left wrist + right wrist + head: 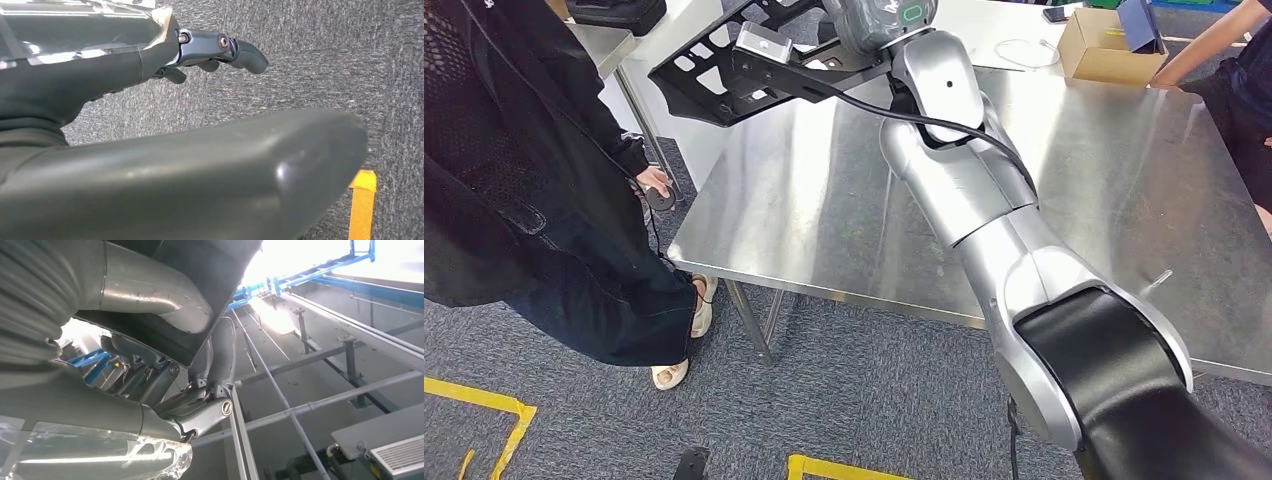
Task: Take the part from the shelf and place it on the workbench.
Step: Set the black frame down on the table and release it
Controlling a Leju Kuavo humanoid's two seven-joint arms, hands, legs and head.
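Note:
The part [714,75] is a black metal plate with several cut-out holes. My right hand [876,22] holds it in the air over the far left corner of the steel workbench [824,200], with my right arm stretched forward. In the right wrist view the fingers [220,355] curl around the edge of the dark plate [215,265], which hides much of the hand [165,375]. My left hand [220,50] hangs over grey carpet with its fingers apart and nothing in it.
A person in black clothes [514,170] stands close to the workbench's left side. Another person's arm [1204,45] reaches in at the far right, beside a cardboard box [1104,45]. Yellow tape [484,405] marks the carpet.

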